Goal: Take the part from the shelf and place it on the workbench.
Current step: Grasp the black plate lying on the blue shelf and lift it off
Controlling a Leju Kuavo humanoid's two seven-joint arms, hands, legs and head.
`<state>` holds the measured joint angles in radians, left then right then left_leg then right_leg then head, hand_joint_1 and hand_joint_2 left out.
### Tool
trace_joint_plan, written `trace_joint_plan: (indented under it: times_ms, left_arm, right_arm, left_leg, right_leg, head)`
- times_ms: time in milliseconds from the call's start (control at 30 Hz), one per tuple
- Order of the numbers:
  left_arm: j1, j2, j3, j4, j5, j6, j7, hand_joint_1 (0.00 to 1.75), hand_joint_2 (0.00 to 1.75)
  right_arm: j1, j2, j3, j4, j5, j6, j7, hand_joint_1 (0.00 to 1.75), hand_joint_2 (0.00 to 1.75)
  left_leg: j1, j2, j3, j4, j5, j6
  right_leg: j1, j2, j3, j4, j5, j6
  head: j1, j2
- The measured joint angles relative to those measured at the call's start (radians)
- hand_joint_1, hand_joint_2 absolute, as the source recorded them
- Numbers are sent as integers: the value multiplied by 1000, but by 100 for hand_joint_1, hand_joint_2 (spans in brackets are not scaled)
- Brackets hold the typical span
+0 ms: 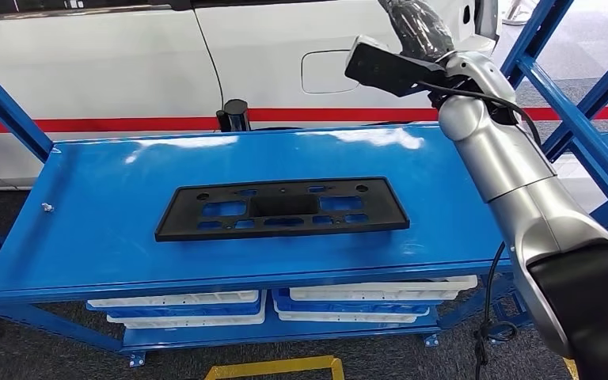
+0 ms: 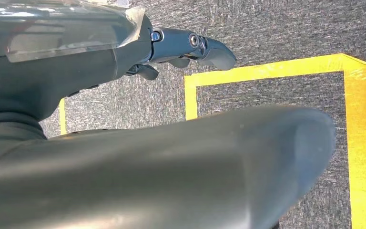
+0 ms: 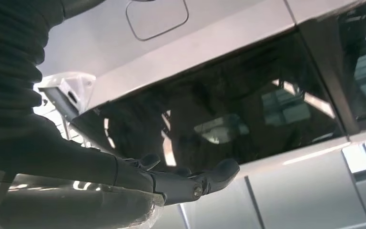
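Black part [image 1: 282,207] flat on blue workbench [image 1: 111,237], no legible writing

The part [image 1: 283,208] lies flat on the workbench [image 1: 87,229], below and left of the raised right hand [image 3: 181,179]. A car [image 1: 127,55] stands behind both. Trays [image 1: 186,309] sit under the bench. The left hand [image 2: 190,47] hangs above floor tape [image 2: 357,124].
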<state>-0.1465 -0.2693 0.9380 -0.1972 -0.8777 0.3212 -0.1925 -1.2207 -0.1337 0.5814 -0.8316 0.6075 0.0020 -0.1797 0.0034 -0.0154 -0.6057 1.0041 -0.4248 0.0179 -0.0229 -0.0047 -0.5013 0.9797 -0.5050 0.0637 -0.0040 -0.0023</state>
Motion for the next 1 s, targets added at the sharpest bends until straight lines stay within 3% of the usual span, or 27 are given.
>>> trace_joint_plan:
  times_ms: [167,300,467,733,1000]
  left_arm:
    - [0,0,-1,0,7,1,1,0,0]
    - [1,0,1,0,24,5,1,0,0]
    - [6,0,4,0,33,12,0,0,0]
    - [7,1,6,0,41,13,-6,0,0]
    - [7,1,14,0,51,15,-10,0,0]
  right_arm:
    - [-31,24,30,13,-58,118,8,0,175]
    - [-41,12,56,-22,-126,212,48,0,175]
    - [-38,-70,94,-167,-231,292,113,0,175]
    - [67,-248,178,-422,-278,268,131,0,175]
    - [105,-312,227,-511,-292,263,132,0,175]
  left_leg:
    - [1,0,0,0,0,0]
    - [1,0,0,0,0,0]
    - [0,-2,-1,0,0,0]
    - [-1,-1,0,0,0,0]
    - [1,0,0,0,0,0]
  right_leg:
    - [0,0,0,0,0,0]
    - [0,0,0,0,0,0]
    - [-1,-1,-1,-1,0,0]
    - [-1,0,0,-1,0,0]
    - [0,0,0,-1,0,0]
  head:
    - [0,0]
    - [0,0]
    - [0,0]
    - [0,0]
    - [0,0]
